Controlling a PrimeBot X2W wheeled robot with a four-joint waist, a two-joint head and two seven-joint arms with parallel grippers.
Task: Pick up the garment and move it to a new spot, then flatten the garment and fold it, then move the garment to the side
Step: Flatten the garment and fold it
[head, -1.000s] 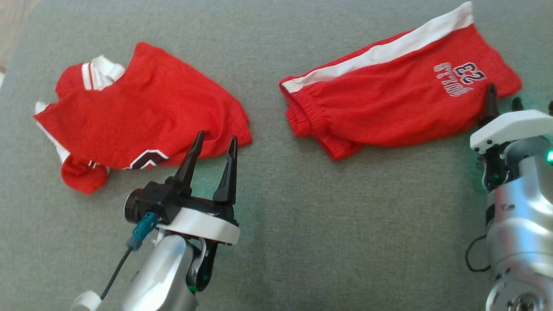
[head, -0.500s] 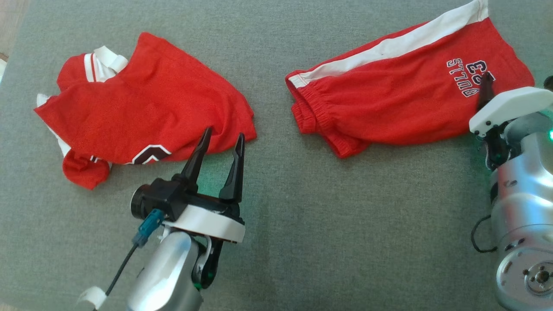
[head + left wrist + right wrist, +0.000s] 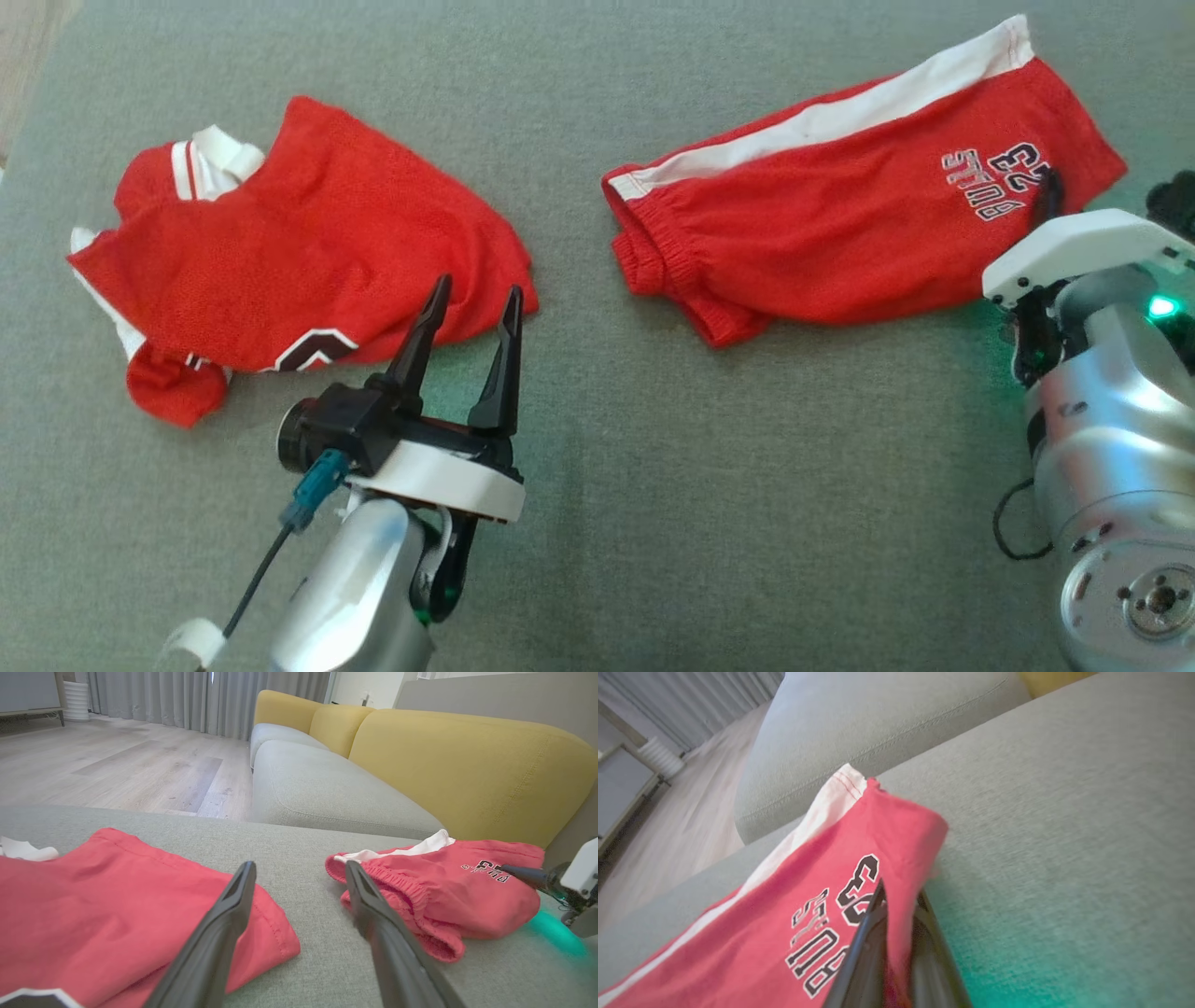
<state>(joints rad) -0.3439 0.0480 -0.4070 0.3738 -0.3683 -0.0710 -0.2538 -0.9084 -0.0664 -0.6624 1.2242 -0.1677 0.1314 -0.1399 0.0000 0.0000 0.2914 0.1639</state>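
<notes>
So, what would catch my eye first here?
Two red garments on the grey cushion: a crumpled jersey at the left, and shorts with a white stripe at the right. The right gripper is pinched shut on the shorts' edge by the lettering, while the left gripper hangs open near the jersey.

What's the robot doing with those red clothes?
The robot's right hand is shut on the edge of the shorts, right by the printed number, gripping them to drag them across the cushion. Its left hand is open and holds nothing; it hovers by the corner of the jersey. Both clothes lie on the grey cushion, and the jersey is not folded neatly yet.
</notes>
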